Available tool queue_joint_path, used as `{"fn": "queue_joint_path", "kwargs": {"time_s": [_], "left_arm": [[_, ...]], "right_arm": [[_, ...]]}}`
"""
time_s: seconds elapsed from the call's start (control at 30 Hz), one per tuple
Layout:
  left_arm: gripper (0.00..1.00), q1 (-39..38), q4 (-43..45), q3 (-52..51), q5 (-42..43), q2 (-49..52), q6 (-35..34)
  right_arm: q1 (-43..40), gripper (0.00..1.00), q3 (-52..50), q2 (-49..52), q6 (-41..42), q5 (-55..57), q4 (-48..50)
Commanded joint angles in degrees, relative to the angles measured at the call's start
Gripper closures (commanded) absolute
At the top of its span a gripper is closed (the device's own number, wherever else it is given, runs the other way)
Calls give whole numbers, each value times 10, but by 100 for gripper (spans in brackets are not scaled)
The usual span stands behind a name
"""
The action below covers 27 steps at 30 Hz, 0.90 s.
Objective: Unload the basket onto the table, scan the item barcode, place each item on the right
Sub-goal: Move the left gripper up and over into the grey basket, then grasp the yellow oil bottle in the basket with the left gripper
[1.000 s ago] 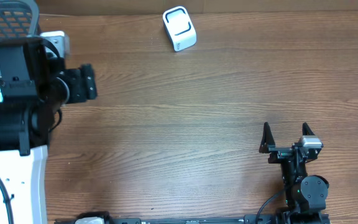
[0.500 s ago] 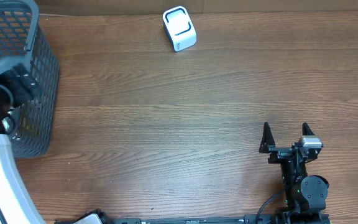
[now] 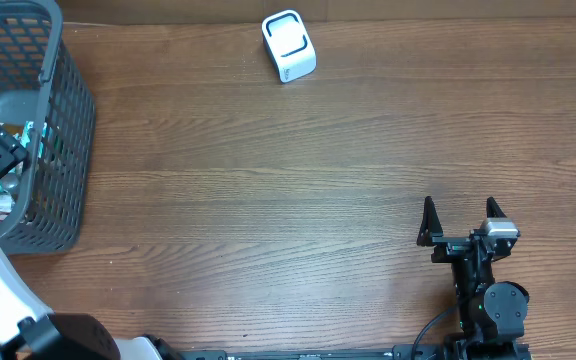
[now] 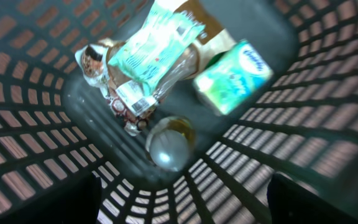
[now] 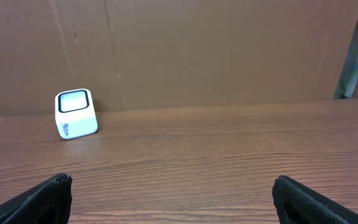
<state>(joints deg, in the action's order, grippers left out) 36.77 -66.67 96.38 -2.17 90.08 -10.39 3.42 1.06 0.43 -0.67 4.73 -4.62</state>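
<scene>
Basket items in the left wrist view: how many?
4: pale green packet at top, green carton to its right, brown wrapped pack at left, round jar below them. Others may lie hidden underneath.

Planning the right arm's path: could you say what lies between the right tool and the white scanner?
Only bare table between right tool and white scanner; the overhead view shows it.

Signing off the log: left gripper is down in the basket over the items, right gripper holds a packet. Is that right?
No: the right gripper holds nothing; the right wrist view shows it open and empty. The left gripper is in the basket over the items.
</scene>
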Motion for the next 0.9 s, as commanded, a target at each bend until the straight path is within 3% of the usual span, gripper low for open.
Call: {"fn": "queue_joint_path", "kwargs": {"time_s": [0.0, 0.87], "left_arm": [[15, 16, -4, 12, 3, 26, 14], [32, 19, -17, 12, 5, 183, 47]], "right_arm": [[2, 0, -6, -3, -3, 3, 2], [2, 0, -6, -3, -3, 3, 2]]}}
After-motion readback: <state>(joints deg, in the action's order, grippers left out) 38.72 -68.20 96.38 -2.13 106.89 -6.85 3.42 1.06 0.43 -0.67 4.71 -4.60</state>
